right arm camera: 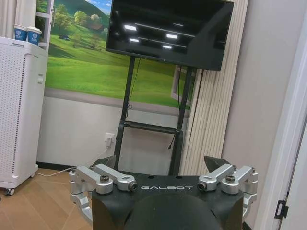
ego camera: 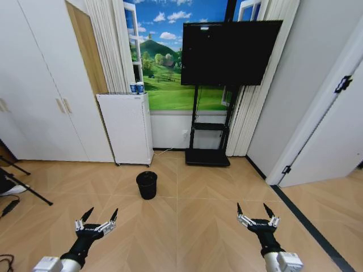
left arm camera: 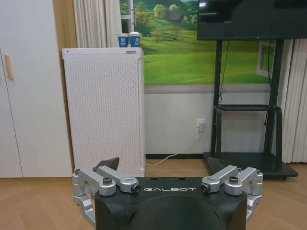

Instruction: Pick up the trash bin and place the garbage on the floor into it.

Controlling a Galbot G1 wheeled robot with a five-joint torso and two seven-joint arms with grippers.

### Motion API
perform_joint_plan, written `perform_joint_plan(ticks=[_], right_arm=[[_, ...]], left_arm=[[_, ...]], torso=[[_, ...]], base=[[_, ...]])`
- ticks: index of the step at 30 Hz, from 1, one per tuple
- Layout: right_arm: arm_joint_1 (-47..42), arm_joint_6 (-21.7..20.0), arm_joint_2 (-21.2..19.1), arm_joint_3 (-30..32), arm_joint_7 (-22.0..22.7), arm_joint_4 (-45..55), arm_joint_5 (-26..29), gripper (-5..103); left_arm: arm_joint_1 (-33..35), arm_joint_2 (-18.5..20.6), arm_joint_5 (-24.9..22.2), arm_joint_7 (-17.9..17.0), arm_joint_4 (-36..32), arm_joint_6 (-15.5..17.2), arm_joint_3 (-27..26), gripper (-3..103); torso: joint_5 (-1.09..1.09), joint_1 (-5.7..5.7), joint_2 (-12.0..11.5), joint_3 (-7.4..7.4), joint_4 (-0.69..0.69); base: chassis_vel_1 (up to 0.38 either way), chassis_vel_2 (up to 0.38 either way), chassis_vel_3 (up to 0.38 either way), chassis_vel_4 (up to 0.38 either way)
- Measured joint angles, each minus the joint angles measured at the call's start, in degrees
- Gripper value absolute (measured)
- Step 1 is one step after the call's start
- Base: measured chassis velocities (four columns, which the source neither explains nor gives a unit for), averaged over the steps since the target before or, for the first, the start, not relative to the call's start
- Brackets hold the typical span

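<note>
The trash bin (ego camera: 147, 185), a small black round mesh basket, stands upright on the floor (ego camera: 187, 226) in the head view, ahead of me and slightly left of centre. My left gripper (ego camera: 97, 218) hovers low at the near left with its fingers spread open and nothing between them. At the near right, my right gripper (ego camera: 256, 214) is also open and empty. Both are well short of the bin. The garbage is out of view.
A white perforated appliance (ego camera: 126, 127) with two blue cups on top stands behind the bin, against the wall. A black TV (ego camera: 227, 54) sits on a stand whose base (ego camera: 207, 157) rests on the floor. Tripod legs (ego camera: 22, 187) reach in at the left. A door (ego camera: 334, 141) is at the right.
</note>
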Motion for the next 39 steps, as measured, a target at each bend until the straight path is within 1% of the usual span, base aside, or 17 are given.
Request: perform_joint_plan(ticks=[3,5,10,12,22,25,27,32,39], right_arm=[[0.0,0.0,0.0,0.0,0.0,0.0,0.0,100],[0.0,0.0,-0.01,0.01,0.01,-0.01,0.0,100],[0.0,0.0,-0.01,0.01,0.01,0.0,0.0,100],[0.0,0.0,-0.01,0.01,0.01,0.0,0.0,100],[0.0,0.0,0.0,0.0,0.01,0.0,0.0,100],[0.0,0.0,0.0,-0.01,0.0,0.0,0.0,100],[0.0,0.0,0.01,-0.01,0.0,0.0,0.0,100],[-0.01,0.0,0.0,-0.01,0.0,0.0,0.0,100],[-0.01,0.0,0.0,0.0,0.0,-0.01,0.0,100]], left_arm=[[0.0,0.0,0.0,0.0,0.0,0.0,0.0,100],[0.0,0.0,0.0,0.01,0.0,0.0,0.01,100],[0.0,0.0,0.0,0.01,0.0,0.0,0.01,100],[0.0,-0.01,0.0,0.01,0.0,0.0,0.01,100],[0.0,0.0,0.0,0.0,0.0,0.0,0.01,100],[0.0,0.0,0.0,-0.02,0.0,0.0,0.0,100],[0.0,0.01,0.0,-0.04,0.0,0.0,-0.01,100],[0.0,0.01,0.0,-0.05,0.0,0.0,-0.01,100],[0.0,0.0,0.0,-0.03,0.0,0.0,0.0,100]], torso=[[0.01,0.0,-0.01,0.0,0.0],[0.05,0.01,-0.01,0.01,0.0],[0.02,0.01,-0.01,0.0,0.0],[-0.01,0.0,-0.01,0.0,0.0],[0.01,0.01,0.0,0.0,0.0],[-0.01,0.01,0.0,0.0,-0.01],[-0.02,0.01,0.0,0.0,0.0],[0.02,0.01,0.0,0.0,0.0],[0.02,0.01,0.0,0.0,0.0]], base=[[-0.167,-0.142,0.15,0.146],[-0.159,-0.108,0.139,0.113],[-0.044,-0.053,0.061,0.059],[0.057,0.048,-0.048,-0.023],[0.115,0.101,-0.116,-0.11],[0.144,0.12,-0.13,-0.148],[0.099,0.099,-0.081,-0.09],[0.01,0.009,-0.016,-0.009],[0.0,0.0,0.0,0.0]])
